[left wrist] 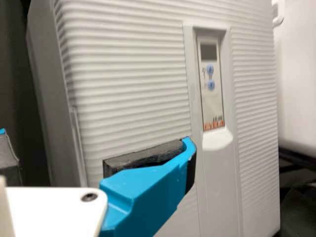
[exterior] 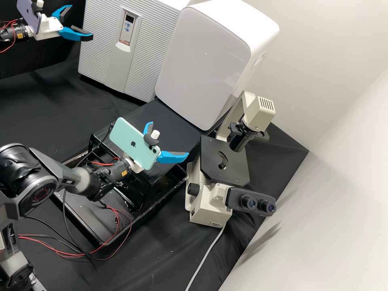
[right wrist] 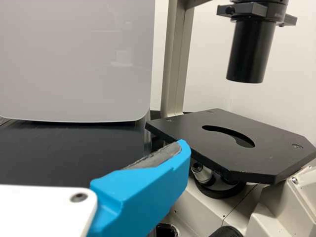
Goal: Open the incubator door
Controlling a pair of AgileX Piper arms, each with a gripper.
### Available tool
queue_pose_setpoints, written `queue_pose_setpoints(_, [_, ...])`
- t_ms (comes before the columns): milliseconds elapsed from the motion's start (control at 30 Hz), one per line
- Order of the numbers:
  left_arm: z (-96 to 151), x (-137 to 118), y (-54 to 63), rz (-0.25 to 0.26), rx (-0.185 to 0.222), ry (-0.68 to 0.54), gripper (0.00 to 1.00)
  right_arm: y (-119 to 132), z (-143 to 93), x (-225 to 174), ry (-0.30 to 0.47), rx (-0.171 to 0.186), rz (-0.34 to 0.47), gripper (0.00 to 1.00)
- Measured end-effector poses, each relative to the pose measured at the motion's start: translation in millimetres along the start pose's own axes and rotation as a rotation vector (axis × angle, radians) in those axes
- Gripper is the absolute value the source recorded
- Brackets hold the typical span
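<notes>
The ribbed light grey incubator stands at the back with its door shut; its front and central panel are seen in the left wrist view. My left gripper is open and empty at the upper left, one fingertip overlapping the incubator's left edge. In its wrist view the left gripper stands before the ribbed door, left of the panel; I cannot tell whether it touches. My right gripper is open and empty above the bench, left of the microscope; the right gripper shows one finger in its wrist view.
A smooth white cabinet stands right of the incubator. The microscope is close to the right gripper's fingers. A black tray and loose red and black cables lie beneath the right arm. Black cloth covers the bench.
</notes>
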Motion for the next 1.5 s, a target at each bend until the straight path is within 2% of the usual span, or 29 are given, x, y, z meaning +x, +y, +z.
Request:
queue_pose_setpoints(100, [-4.0,10.9,3.7,0.019,-0.031,-0.022,1.00,0.0,0.0,0.0,0.000,0.000,0.000,1.00])
queue_pose_setpoints(233, [-7.6,24.2,5.8,0.029,-0.049,-0.058,1.00,0.0,0.0,0.0,0.000,0.000,0.000,1.00])
queue_pose_setpoints(400, [-9.3,37.9,-3.6,0.004,-0.083,-0.077,1.00,0.0,0.0,0.0,0.000,0.000,0.000,1.00])
queue_pose_setpoints(533, [0.4,48.2,-16.0,-0.032,-0.112,-0.096,1.00,0.0,0.0,0.0,0.000,0.000,0.000,1.00])
queue_pose_setpoints(633, [6.1,52.4,-20.4,-0.036,-0.122,-0.107,1.00,0.0,0.0,0.0,0.000,0.000,0.000,1.00])
queue_pose_setpoints(967, [8.9,54.7,-19.9,-0.025,-0.156,-0.097,1.00,0.0,0.0,0.0,0.000,0.000,0.000,1.00])
queue_pose_setpoints(1133, [12.8,52.1,-22.0,-0.017,-0.202,-0.072,1.00,0.0,0.0,0.0,0.000,0.000,0.000,1.00])
queue_pose_setpoints(1500, [22.8,38.8,-25.0,-0.043,-0.235,-0.065,1.00,0.0,0.0,0.0,0.000,0.000,0.000,1.00])
